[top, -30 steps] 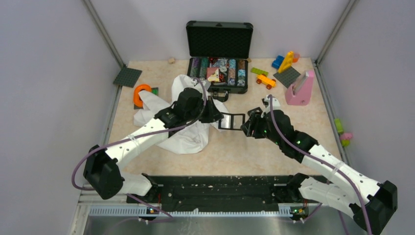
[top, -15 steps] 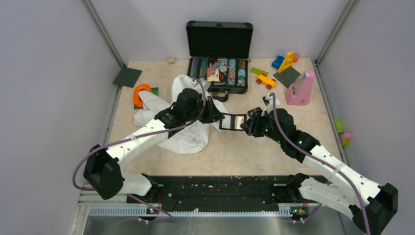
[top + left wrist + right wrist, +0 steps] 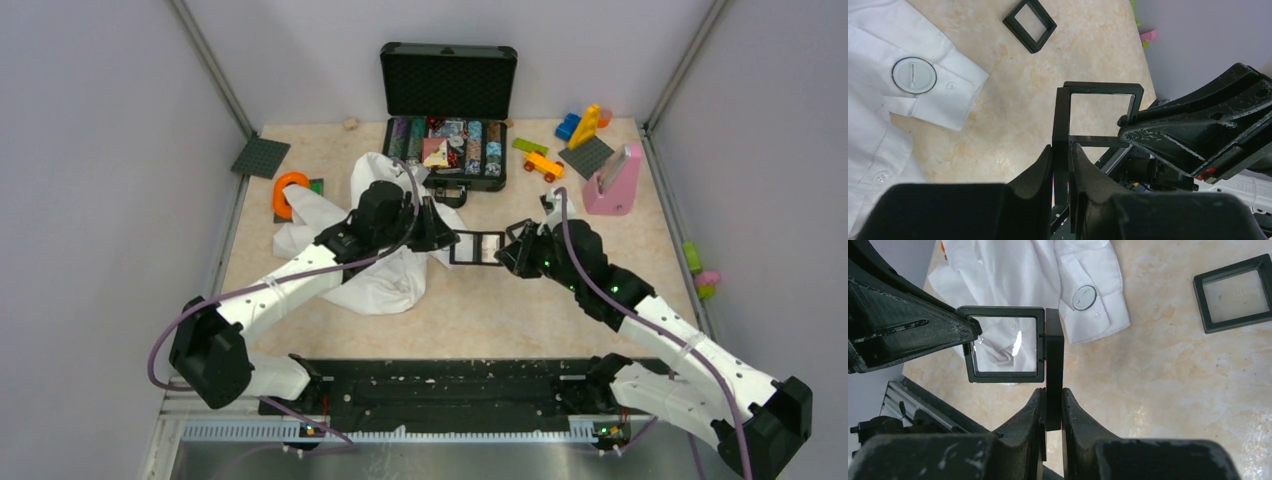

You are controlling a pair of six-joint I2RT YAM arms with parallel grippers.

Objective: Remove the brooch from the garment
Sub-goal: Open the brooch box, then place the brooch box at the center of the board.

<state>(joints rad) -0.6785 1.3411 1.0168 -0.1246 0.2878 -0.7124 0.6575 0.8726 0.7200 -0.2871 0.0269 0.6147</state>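
White cloth took up the left side of the table (image 3: 480, 310): the shirt (image 3: 370, 280) lay crumpled there, under the left arm. The brooch (image 3: 914, 75) sat on a cuff of this shirt. In both wrist views it looked like a small round disc with a dark rim and a pale middle crossed by a thin line. In the top view we could not find it. Neither gripper touched it.

Both grippers were busy with another thing, the black frame (image 3: 1053, 350), which they held up between them above the table, just beside the shirt. The left gripper (image 3: 1062, 155) had its fingers pressed together on one thin black edge of it. The right gripper (image 3: 1052, 400) was clamped in the same way on the opposite part, a black bar that its camera saw edge-on. From this bar a square half with a clear window stood out to the side, and the tip of a left finger reached the far corner of that half. Through the window we saw the white cloth below.

A second frame (image 3: 1043, 36) lay flat on the table, apart from the cuff. At the far edge an open black case (image 3: 448, 110) stood with colourful pieces inside, and an orange ring (image 3: 290, 190) lay beside the shirt.
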